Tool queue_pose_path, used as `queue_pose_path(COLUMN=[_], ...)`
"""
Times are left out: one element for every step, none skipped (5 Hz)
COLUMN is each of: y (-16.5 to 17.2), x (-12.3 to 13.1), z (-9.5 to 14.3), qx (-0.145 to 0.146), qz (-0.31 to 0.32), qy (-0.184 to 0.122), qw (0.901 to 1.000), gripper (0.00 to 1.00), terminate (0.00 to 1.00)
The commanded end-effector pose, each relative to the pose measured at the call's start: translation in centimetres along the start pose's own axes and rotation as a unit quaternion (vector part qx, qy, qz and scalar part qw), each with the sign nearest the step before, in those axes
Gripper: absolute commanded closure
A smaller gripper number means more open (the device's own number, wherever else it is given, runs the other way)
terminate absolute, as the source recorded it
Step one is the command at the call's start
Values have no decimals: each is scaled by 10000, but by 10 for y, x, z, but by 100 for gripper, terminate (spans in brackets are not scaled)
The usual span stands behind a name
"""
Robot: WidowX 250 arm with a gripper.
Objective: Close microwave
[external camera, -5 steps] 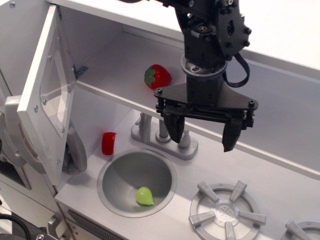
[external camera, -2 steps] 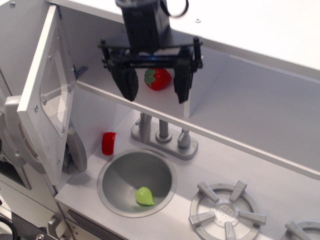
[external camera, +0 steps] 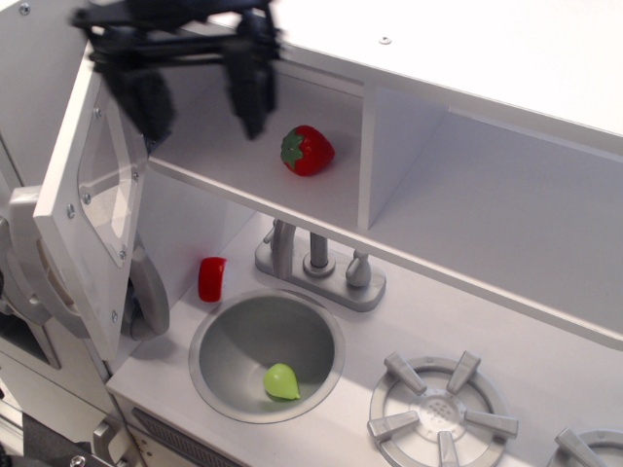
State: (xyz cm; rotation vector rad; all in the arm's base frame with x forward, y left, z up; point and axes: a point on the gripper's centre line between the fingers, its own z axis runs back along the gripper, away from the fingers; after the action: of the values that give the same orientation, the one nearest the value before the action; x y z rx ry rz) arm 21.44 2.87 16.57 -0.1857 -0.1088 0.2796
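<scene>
The microwave is the white cubby (external camera: 243, 136) at upper left. Its hinged white door (external camera: 92, 185) with a clear window stands swung open to the left; part of its grey handle (external camera: 24, 263) shows behind it. A red strawberry (external camera: 308, 150) lies on the cubby floor. My black gripper (external camera: 200, 95) is blurred at the top left, in front of the cubby's open mouth, just right of the door's upper edge. Its two fingers hang down spread apart and hold nothing.
Below the cubby are a grey faucet (external camera: 316, 258), a round sink (external camera: 267, 354) holding a green pear-like piece (external camera: 281, 381), and a red piece (external camera: 211, 279) by the left side wall. A doorless shelf bay (external camera: 487, 209) lies to the right. Grey burners (external camera: 443, 413) sit at the front right.
My gripper has travelled up and left, from above the faucet, past the strawberry, to the cubby's mouth beside the door. The door has not moved.
</scene>
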Motion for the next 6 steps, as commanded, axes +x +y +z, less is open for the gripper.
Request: queue_pose_path(y=[46, 71, 85, 92, 86, 74], x=[3, 1, -1, 3, 4, 8], z=[27, 29, 26, 16, 2, -7], qx=[304, 465, 707, 782, 622, 455], qz=[61, 122, 132, 171, 122, 236], qy=[-501, -534, -546, -470, -260, -199], qw=[9983, 9974, 9959, 9957, 9976, 9985], gripper=[0, 0, 0, 0, 0, 0], terminate=[0, 0, 0, 0, 0, 0])
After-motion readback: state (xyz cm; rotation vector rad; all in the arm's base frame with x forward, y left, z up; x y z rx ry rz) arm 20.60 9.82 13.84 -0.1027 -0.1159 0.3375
